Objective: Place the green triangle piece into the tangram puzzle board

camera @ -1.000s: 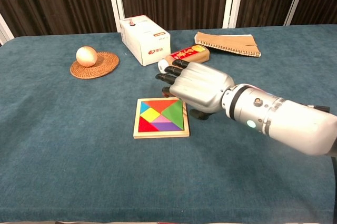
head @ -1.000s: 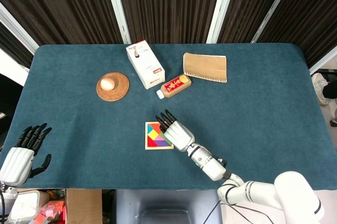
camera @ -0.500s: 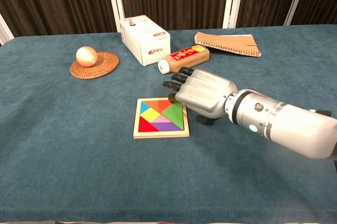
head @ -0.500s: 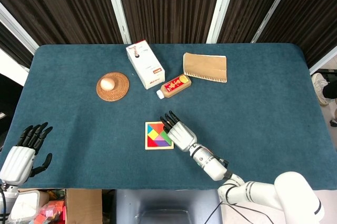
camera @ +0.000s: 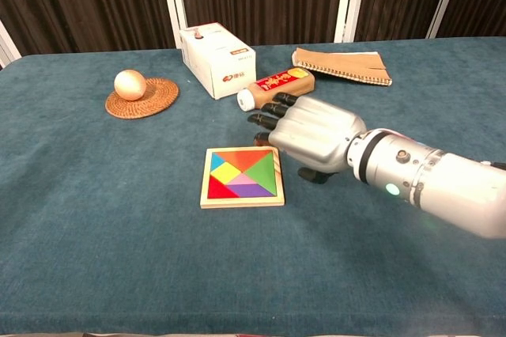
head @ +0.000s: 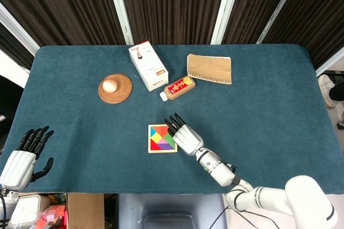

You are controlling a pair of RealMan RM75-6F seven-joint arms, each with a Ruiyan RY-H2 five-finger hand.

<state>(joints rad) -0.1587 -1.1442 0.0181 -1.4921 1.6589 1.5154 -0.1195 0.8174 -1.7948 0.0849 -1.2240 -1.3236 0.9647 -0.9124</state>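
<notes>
The square wooden tangram board [head: 162, 138] [camera: 242, 176] lies on the blue tablecloth near the middle front. The green triangle piece [camera: 262, 170] [head: 169, 138] sits flat inside it at the right side, among red, yellow, orange, blue and purple pieces. My right hand [head: 183, 135] [camera: 310, 134] hovers just right of the board with fingers extended and apart, holding nothing. My left hand [head: 24, 156] hangs off the table's front left corner, fingers spread and empty; the chest view does not show it.
Behind the board stand a white box [head: 148, 65] [camera: 217, 58], a lying bottle with a red label [head: 178, 87] [camera: 275, 86] and a tan notebook [head: 209, 68] [camera: 341, 65]. An egg on a woven coaster [head: 114, 87] [camera: 141, 96] sits at the back left.
My right hand has moved slightly to the right, still near the board's top right corner, with the green triangle still lying in the board. The left hand has barely moved.
</notes>
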